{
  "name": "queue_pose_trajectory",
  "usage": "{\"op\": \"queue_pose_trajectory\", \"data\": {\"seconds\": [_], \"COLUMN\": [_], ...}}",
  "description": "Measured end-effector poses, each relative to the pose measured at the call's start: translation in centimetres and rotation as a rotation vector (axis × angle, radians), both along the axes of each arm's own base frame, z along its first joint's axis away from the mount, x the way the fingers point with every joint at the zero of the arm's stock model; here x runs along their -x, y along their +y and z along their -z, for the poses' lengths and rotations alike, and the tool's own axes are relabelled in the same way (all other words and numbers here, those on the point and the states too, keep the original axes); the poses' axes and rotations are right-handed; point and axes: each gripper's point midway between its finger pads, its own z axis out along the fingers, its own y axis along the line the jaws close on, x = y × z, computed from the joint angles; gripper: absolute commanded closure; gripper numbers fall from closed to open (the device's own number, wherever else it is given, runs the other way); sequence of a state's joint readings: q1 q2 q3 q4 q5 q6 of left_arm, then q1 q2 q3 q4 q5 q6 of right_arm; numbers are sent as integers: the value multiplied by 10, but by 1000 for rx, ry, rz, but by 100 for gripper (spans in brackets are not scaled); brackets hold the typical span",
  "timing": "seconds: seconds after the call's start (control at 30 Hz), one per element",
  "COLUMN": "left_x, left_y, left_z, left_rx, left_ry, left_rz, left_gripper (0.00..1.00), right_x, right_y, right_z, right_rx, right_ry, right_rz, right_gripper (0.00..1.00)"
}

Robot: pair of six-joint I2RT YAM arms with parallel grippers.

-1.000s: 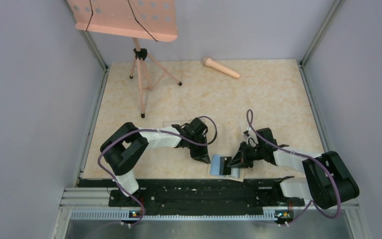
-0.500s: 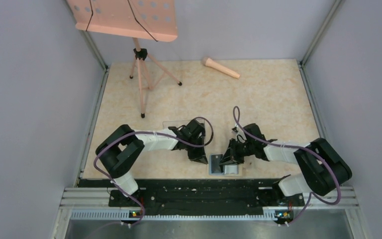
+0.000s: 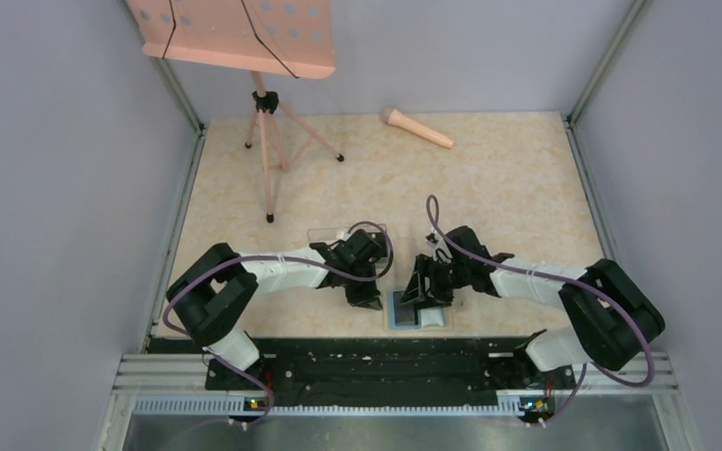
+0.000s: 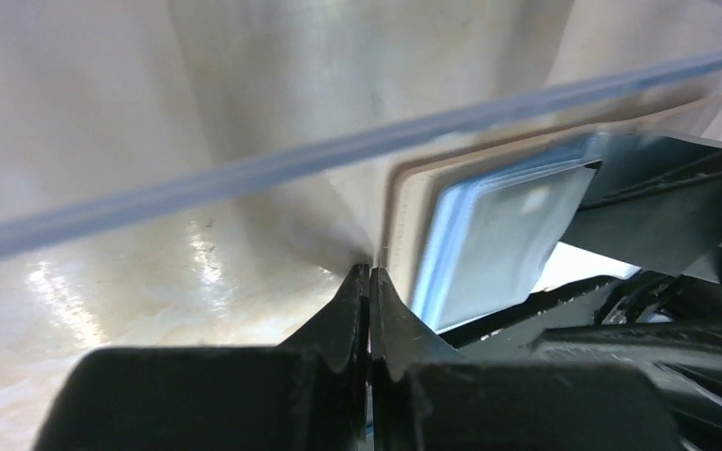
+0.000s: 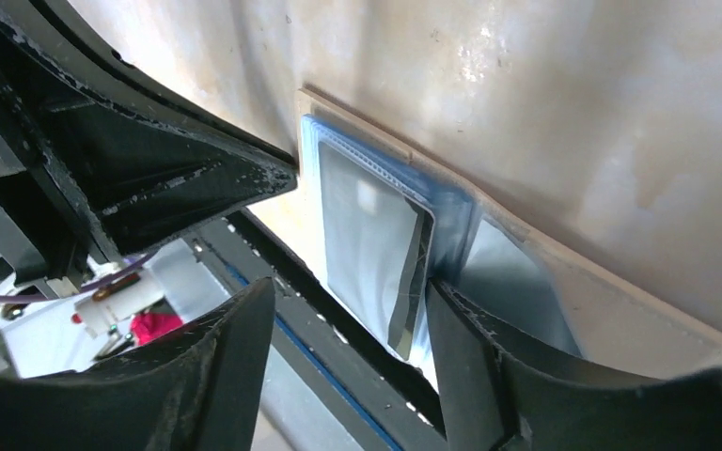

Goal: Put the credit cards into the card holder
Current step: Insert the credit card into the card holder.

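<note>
**Right arm has slid left and its jaws have just come apart over the card holder**

Since the earlier frame both arms crept left along the near edge of the table [image 3: 489, 178]. The right gripper [image 5: 350, 287] now has its fingers spread, holding nothing. The card holder [image 3: 420, 318] lies open, blue side up, right at that near edge. A grey credit card [image 5: 367, 244] sits on its pocket, between the right fingers, with its long side running roughly the way they point. One edge looks a bit lifted, so I'd guess it isn't fully seated. The left gripper [image 4: 369, 282] is pinched together with nothing visible between its fingers, its tip at the holder's tan left edge. The right arm is the nearer one for any follow-up push.
</note>
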State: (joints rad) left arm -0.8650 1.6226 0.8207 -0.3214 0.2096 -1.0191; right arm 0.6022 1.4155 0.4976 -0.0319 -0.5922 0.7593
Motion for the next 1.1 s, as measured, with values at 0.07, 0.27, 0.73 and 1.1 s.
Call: {"op": "queue_pose_trajectory", "data": {"seconds": [0.07,0.27,0.73,1.1], "left_x": [0,0,-2,7], "left_y": [4,13,-3,-20], "left_z": [0,-1,-25,-28], "left_rx": [-17,-54,68,208], "left_ry": [-5,-25,-73,-39], "left_rz": [-6,2,46,44], "left_gripper": [100,92,59,67], "right_x": [0,1,5,4], "right_y": [-3,-12,-8,-8], "right_z": [-3,-7,11,-9], "right_rx": [13,48,62,37], "right_ry": [-22,-57,17,-46], "right_rz": [0,3,-1,-1], "right_gripper": [32,31,74,30]}}
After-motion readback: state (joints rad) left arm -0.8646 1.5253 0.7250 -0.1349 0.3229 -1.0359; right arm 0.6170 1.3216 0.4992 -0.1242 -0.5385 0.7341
